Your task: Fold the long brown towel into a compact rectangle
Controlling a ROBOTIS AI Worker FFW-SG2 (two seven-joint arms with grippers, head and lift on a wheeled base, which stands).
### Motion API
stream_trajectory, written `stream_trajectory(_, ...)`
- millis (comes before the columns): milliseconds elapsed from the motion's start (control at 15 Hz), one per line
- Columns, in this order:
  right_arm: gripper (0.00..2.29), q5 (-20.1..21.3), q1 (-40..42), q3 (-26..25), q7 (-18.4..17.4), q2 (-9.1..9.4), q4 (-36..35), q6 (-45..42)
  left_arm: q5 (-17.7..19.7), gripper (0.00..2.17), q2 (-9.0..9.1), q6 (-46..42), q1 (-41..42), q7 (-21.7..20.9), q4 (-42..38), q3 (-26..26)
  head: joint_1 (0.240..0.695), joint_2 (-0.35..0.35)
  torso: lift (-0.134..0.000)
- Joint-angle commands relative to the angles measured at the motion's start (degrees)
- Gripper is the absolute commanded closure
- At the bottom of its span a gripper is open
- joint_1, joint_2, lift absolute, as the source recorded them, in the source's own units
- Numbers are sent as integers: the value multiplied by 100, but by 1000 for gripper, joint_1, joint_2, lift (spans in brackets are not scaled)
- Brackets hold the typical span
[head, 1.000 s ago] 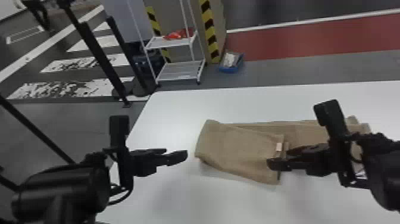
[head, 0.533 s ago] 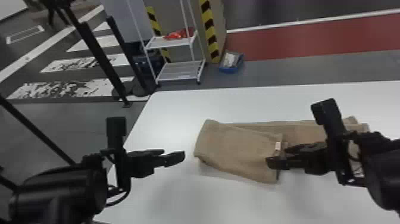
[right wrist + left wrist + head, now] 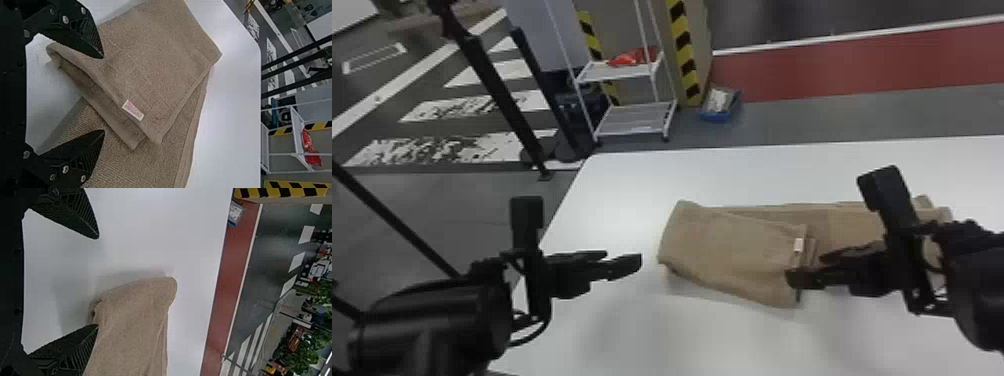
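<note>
Left pincer (image 3: 623,257) edged outward; the towel (image 3: 732,245) runs lengthwise left to right.

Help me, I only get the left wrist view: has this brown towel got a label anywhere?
Observer: Yes, a small white label near the edge of the towel's folded-over part.
Operator: And where's the other robot hand?
Observer: The right gripper is near that labelled end, its fingers apart.
Operator: Is there any furniture in the background?
Observer: A white shelf rack, with something red on it.
</note>
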State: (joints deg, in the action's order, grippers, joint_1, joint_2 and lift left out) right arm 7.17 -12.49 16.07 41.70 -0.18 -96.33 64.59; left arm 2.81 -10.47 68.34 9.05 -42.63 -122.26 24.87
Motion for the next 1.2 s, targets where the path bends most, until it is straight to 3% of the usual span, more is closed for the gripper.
stream_trajectory(0,252,39,-96,71,-47,23,211,-117,0,83,1,0,0,0,0,0,695,350,-123)
stream_trajectory(1133,478,31,-272,203,-144,23,633,-891,44,83,-8,-35,79,9,18,61,695,350,-123)
